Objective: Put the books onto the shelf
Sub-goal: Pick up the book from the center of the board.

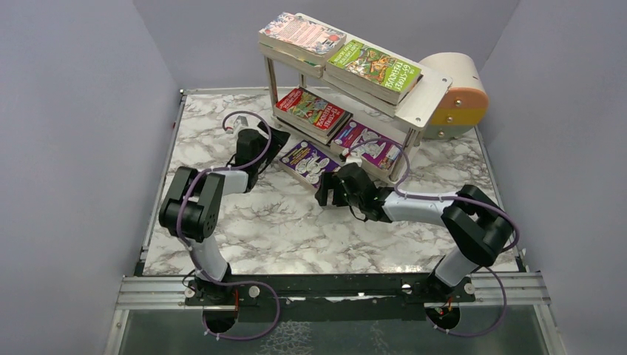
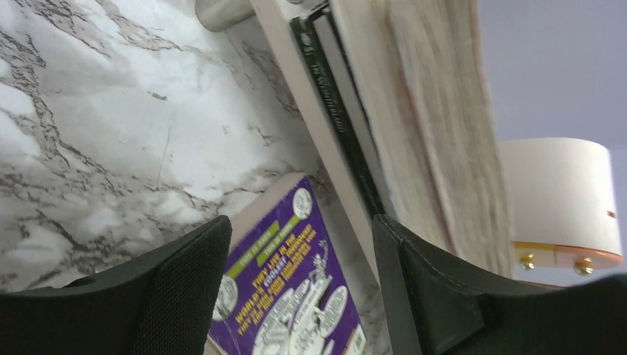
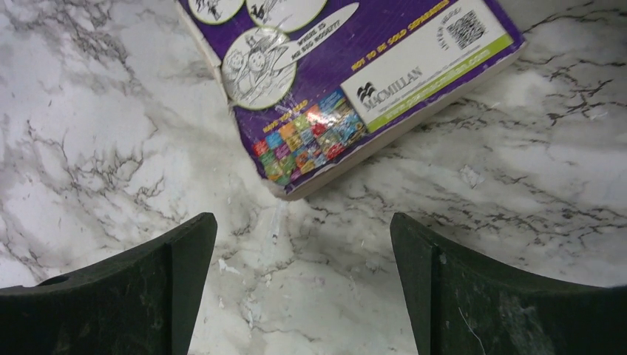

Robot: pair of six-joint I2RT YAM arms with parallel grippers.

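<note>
Right gripper (image 3: 302, 222) released, nothing between its jaws | purple book (image 3: 347, 59) lies flat on the table (image 1: 296, 229) just ahead of it, one corner pointing at it | left gripper (image 2: 302, 225) spread too, empty, I see the same book just ahead | shelf (image 1: 425, 103) right beside left gripper, other books (image 1: 373, 70) on both boards

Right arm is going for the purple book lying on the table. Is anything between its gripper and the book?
Nothing visible. The right gripper is open, with only bare marble table between its fingers and the near corner of the purple book, which lies flat by the shelf.
</note>
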